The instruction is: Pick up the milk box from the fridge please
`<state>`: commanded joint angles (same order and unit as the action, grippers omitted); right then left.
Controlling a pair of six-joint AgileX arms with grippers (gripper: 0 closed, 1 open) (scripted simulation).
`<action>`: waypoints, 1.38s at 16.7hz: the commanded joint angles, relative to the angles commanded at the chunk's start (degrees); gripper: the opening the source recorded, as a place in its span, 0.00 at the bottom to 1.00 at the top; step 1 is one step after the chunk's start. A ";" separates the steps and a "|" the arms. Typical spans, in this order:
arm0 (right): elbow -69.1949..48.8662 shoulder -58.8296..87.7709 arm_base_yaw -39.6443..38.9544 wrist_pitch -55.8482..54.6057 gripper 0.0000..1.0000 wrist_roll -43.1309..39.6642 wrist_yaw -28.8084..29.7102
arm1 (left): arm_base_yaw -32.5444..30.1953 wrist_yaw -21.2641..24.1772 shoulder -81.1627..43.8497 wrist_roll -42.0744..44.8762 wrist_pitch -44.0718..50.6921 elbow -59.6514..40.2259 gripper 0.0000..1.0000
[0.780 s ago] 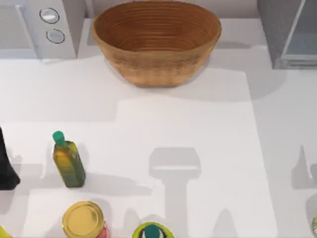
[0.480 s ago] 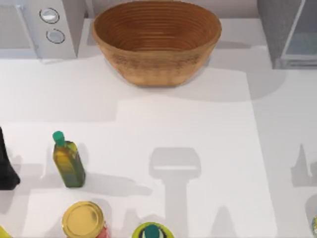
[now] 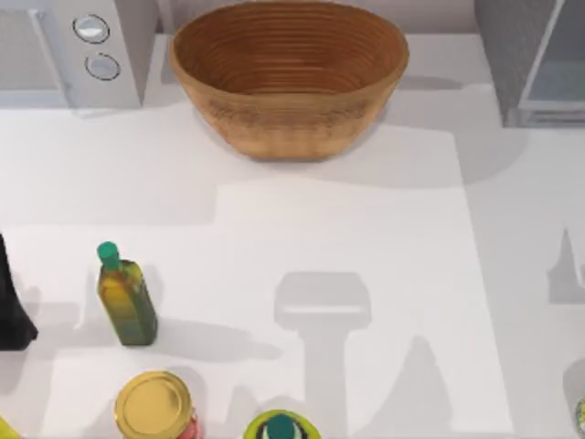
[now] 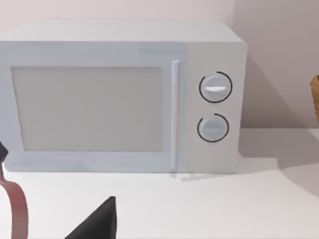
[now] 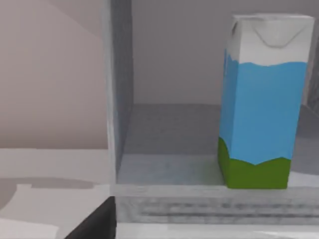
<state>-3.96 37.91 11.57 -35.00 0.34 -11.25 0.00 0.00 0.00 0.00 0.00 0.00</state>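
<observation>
The milk box [image 5: 260, 102] stands upright inside the fridge [image 5: 121, 99], near the front lip of its floor — its right side ends just short of the frame edge. From above, the fridge [image 3: 535, 59] sits at the surface's [image 3: 366, 238] far right corner, cropped, with its inside hidden. The left arm [image 3: 11, 302] is a dark sliver at the left edge; a basket [image 3: 289, 73] sits at the far edge. Whether either arm's fingers are parted or closed, I cannot tell.
</observation>
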 joint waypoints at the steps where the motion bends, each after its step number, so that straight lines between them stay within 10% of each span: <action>1: -0.45 5.93 1.61 -4.88 1.00 0.08 -1.54 | 0.00 0.00 0.00 0.00 0.00 0.00 1.00; 13: -5.75 59.94 17.42 -52.68 1.00 0.69 -16.68 | 0.00 0.00 0.00 0.00 0.00 0.00 1.00; 23: -7.21 65.14 18.34 -57.14 1.00 0.67 -17.76 | 0.00 0.00 0.00 0.00 0.00 0.00 1.00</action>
<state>-11.17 103.05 29.92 -92.14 1.01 -29.01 0.00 0.00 0.00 0.00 0.00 0.00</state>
